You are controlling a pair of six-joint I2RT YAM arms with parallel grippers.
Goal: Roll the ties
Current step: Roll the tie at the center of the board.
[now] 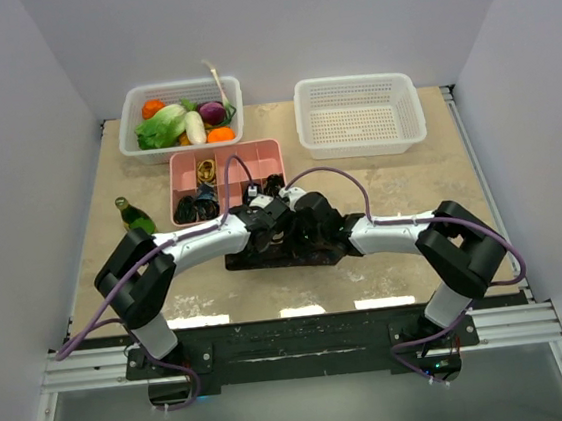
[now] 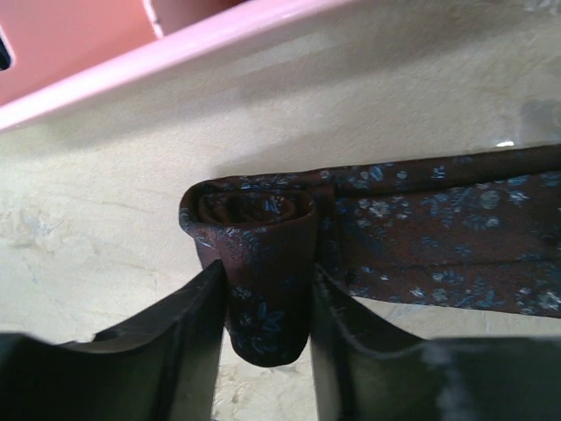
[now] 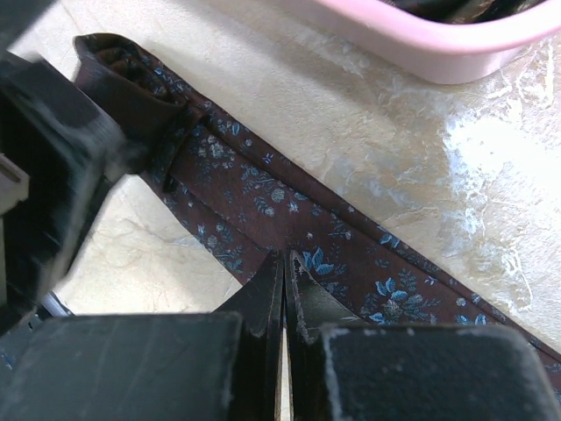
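Rolling underway: left gripper clamped on the started coil of the dark maroon blue-flowered fabric necktie, on the beige table beside the pink plastic tray. Right gripper has its fingers together, seemingly pinching the flat strip — hold that taut, wind evenly.

The tie is showing a dark brownish-maroon ground scattered with small blue flowers and leaves, and its rolled end is carrying the same print. The tray is showing pale pink. The table is showing beige marbling with paler patches. The left gripper is showing matt black fingers. The two baskets are showing white, and the vegetables in one are showing green, orange, purple and white. The bottle is gleaming green, and the cables are showing purple.
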